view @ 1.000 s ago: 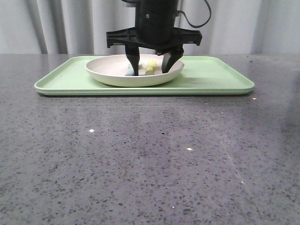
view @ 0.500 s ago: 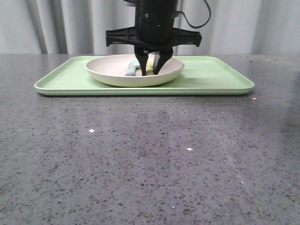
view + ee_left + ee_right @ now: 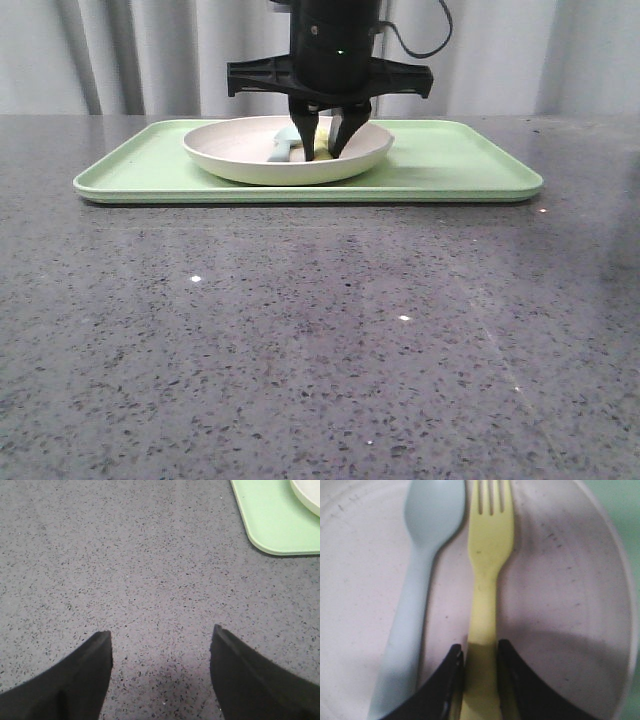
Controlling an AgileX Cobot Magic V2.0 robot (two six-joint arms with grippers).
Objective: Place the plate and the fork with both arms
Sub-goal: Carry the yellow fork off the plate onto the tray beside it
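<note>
The cream-white plate [image 3: 240,150] stands on the light-green tray [image 3: 450,160] at the back of the table. In it lie the yellow fork [image 3: 490,560] and a pale blue-green spoon [image 3: 422,555], side by side. My right gripper [image 3: 322,148] reaches down into the plate and is shut on the fork's handle; in the right wrist view [image 3: 481,652] the black fingers press both sides of the handle. The fork shows in the front view [image 3: 322,152] between the fingers. My left gripper [image 3: 161,635] is open and empty over bare table, beside the tray's corner [image 3: 272,525].
The tray spans the back of the grey speckled table [image 3: 320,330]. A pale curtain hangs behind it. The plate's rim [image 3: 307,492] shows at the corner of the left wrist view.
My right gripper's fingers have closed from wide open around the utensils onto the fork's handle. The plate and tray have not moved.
</note>
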